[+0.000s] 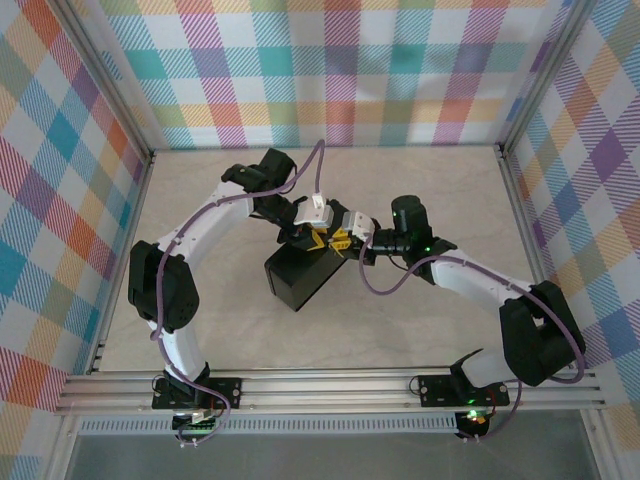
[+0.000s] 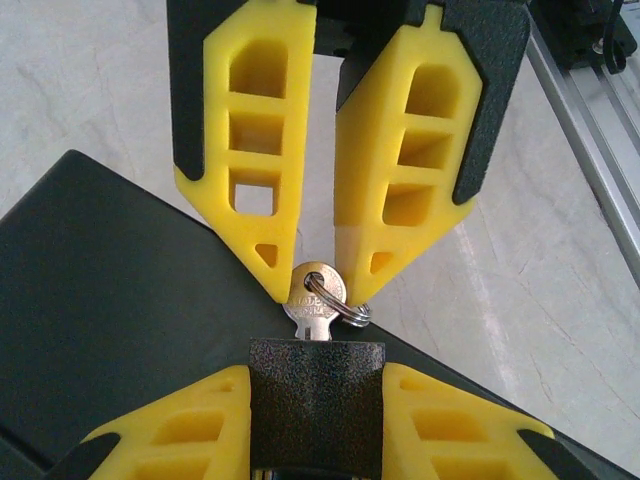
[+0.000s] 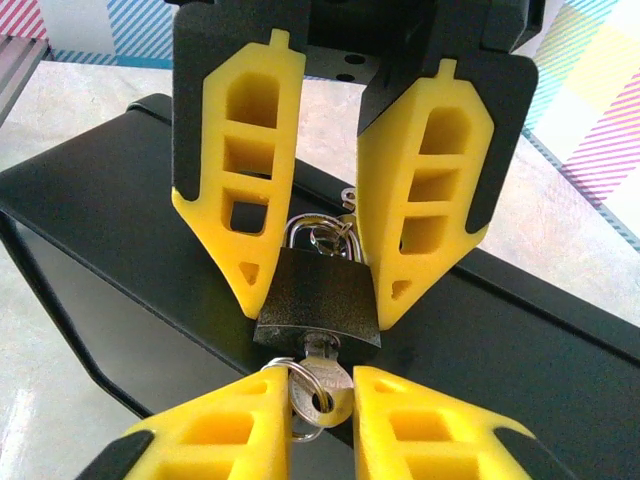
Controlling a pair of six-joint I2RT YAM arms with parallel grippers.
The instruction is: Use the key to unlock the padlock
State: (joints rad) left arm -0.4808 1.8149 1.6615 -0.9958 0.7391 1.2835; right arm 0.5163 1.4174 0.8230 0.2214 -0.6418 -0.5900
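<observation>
A small black padlock (image 3: 318,300) hangs at the edge of a black box (image 3: 120,210), and its silver shackle (image 3: 300,228) looks seated in the body. My left gripper (image 2: 316,372) is shut on the padlock (image 2: 316,410) body, its yellow fingers on either side. The tiny silvery key (image 3: 325,385) sits in the keyhole with a split ring (image 2: 357,313) through its head. My right gripper (image 3: 318,372) is shut on the key (image 2: 314,303) head. In the top view both grippers, left (image 1: 318,238) and right (image 1: 340,240), meet over the box's far corner.
The black box (image 1: 300,275) lies mid-table on the pale marble-look surface (image 1: 420,330). Checked walls enclose the table on three sides, and aluminium rails (image 1: 330,385) run along the near edge. Purple cables loop off both arms.
</observation>
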